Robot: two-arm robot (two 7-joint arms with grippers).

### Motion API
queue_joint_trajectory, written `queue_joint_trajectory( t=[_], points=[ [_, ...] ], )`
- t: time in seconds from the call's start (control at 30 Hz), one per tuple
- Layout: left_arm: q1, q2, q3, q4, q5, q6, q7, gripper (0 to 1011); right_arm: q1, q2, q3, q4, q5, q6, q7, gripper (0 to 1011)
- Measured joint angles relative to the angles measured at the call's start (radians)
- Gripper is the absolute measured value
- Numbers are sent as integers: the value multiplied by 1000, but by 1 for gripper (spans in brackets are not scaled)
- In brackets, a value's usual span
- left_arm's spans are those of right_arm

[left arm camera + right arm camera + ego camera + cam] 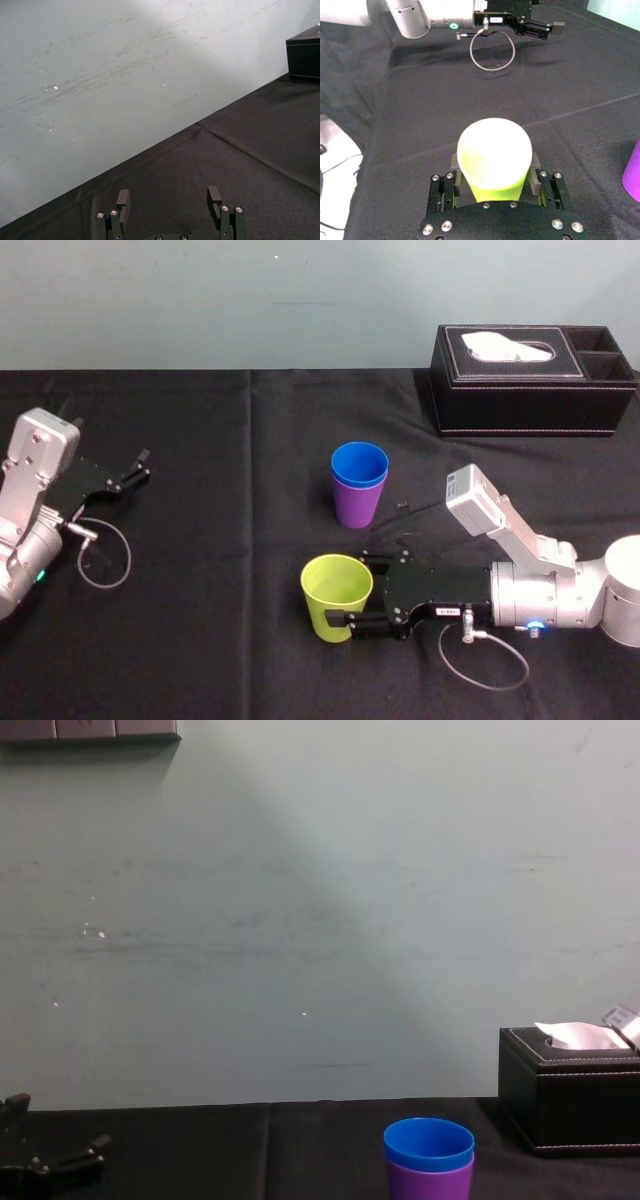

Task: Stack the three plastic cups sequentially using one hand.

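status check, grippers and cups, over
Right gripper shut on green cup. Left gripper open, parked left. Blue cup nested in purple cup. Tissue box well clear.

right arm comes in low from the right of the yellow-green cup [492, 150], forearm lying level, white label showing on the gripper body. right gripper [348, 590] has a finger pressed on each side of that cup. left arm is parked well to the cup's left, left gripper [143, 466] with fingers spread apart.
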Motion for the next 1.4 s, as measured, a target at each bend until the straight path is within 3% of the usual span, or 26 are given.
queue_joint_trajectory(
  t=[0.33,0.6,0.73,1.03,1.4],
  points=[
    [0,0,0,0,0,0,0,1011,-5,2,3,-6,1,0,-1,736],
    [0,0,0,0,0,0,0,1011,-45,38,35,-96,29,15,-39,736],
    [0,0,0,0,0,0,0,1011,-63,81,61,-181,45,54,-72,736],
    [0,0,0,0,0,0,0,1011,-70,150,113,-307,74,147,-137,736],
    [0,0,0,0,0,0,0,1011,-28,178,159,-354,106,188,-174,736]
  ],
)
